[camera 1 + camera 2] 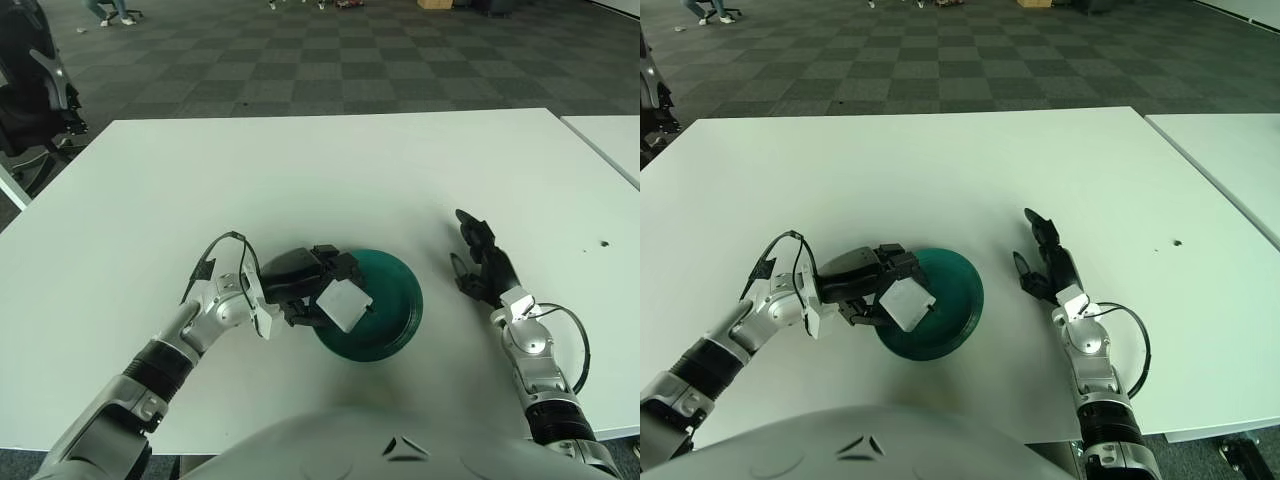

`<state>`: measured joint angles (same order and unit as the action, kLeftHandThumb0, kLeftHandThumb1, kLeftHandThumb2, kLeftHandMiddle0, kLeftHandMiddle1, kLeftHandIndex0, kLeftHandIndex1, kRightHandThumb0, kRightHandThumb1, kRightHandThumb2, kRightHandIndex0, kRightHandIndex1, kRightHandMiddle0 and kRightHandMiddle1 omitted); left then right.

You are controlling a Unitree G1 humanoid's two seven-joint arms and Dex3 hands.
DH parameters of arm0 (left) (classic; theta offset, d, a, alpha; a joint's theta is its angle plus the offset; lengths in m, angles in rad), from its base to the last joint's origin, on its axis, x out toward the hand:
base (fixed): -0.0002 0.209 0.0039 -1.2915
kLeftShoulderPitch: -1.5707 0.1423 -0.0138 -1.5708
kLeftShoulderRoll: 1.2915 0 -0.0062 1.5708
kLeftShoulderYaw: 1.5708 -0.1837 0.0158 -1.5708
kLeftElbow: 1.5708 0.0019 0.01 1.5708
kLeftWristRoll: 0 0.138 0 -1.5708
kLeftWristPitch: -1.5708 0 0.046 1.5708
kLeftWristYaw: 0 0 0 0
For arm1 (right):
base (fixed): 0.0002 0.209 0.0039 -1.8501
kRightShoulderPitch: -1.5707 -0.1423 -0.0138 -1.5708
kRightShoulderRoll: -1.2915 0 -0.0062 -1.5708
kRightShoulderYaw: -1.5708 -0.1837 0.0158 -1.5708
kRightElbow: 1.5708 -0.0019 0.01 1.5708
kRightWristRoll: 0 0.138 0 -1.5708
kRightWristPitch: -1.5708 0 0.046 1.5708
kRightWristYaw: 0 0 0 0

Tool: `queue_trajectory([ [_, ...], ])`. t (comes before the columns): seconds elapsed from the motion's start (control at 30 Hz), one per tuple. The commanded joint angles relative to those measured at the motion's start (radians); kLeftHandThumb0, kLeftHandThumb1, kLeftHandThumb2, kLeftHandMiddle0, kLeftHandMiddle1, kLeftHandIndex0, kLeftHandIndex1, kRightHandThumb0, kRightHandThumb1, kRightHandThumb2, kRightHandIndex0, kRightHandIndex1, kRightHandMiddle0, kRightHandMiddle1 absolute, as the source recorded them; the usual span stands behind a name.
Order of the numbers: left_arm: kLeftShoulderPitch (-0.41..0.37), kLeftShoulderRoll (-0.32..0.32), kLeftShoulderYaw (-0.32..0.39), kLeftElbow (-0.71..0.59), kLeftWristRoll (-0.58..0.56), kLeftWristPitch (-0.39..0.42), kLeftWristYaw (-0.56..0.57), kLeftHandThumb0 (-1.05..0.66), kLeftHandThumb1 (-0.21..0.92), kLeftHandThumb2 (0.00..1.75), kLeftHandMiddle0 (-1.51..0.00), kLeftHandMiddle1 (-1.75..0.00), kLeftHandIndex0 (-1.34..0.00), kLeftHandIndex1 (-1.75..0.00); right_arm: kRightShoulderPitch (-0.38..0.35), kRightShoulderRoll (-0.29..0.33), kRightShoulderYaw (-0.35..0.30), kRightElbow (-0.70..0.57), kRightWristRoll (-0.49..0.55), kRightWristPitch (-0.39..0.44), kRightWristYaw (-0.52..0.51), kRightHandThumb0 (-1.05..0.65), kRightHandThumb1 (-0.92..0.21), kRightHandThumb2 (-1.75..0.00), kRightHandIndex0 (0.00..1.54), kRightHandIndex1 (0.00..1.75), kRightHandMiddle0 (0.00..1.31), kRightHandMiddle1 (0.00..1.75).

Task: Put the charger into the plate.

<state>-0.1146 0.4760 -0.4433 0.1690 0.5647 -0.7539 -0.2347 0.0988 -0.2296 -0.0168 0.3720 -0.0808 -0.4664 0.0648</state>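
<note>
Checkered grey carpet stretched behind a white bench (330, 160); a second white bench (610, 140) stood just past its far right corner, and a dark chair (30, 90) showed beyond its far left corner. Near the front edge of the bench sat a dark green plate (385, 318); it served as the middle of the scene. Just left of the plate, the left hand (310, 290) reached in from the left, its dark fingers opening to let go of a white charger (343, 306); the charger was tilted, over the left rim of the plate and partly above its inside; whether it touched the plate could not be told. A thin black cable (225, 250) looped over the left wrist, left of the plate. To the right of the plate, apart from it, the right hand (480, 262) showed above the bench with its fingers spread and pointing away from the robot, holding nothing; whether it touched the bench could not be told.
</note>
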Motion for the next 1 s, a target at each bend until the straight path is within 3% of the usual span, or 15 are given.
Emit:
queue_trajectory([
  [0.0,-0.004,0.0,-0.001,0.037,0.072,-0.008,0.055,-0.89,0.92,0.57,-0.15,-0.11,0.0,-0.57,0.114,0.123,0.072,0.2,0.002,0.011,0.015,-0.74,-0.92,-0.62,0.16,0.01,0.0,0.47],
  [0.17,-0.01,0.005,-0.005,0.057,0.116,-0.026,0.094,-0.96,0.92,0.64,-0.07,-0.02,0.0,-0.31,0.107,0.129,0.074,0.222,0.009,0.003,0.023,-0.72,-0.92,-0.61,0.17,0.01,0.0,0.47],
  [0.47,-0.029,0.001,0.006,0.074,0.159,-0.079,0.179,-1.04,0.92,0.72,-0.01,0.0,0.0,-0.09,0.078,0.137,0.083,0.271,0.004,-0.025,0.031,-0.69,-0.92,-0.66,0.19,0.01,0.0,0.52],
  [0.9,-0.031,-0.017,0.054,0.116,0.086,-0.158,0.26,-1.05,0.92,0.72,0.0,0.0,0.0,0.0,0.074,0.147,0.082,0.303,0.012,-0.047,0.038,-0.69,-0.92,-0.66,0.16,0.0,0.0,0.52],
  [0.97,-0.027,-0.01,0.071,0.122,-0.001,-0.178,0.24,-1.05,0.92,0.72,0.0,0.0,0.0,0.0,0.078,0.149,0.084,0.295,0.005,-0.04,0.027,-0.7,-0.92,-0.65,0.16,0.0,0.0,0.5],
])
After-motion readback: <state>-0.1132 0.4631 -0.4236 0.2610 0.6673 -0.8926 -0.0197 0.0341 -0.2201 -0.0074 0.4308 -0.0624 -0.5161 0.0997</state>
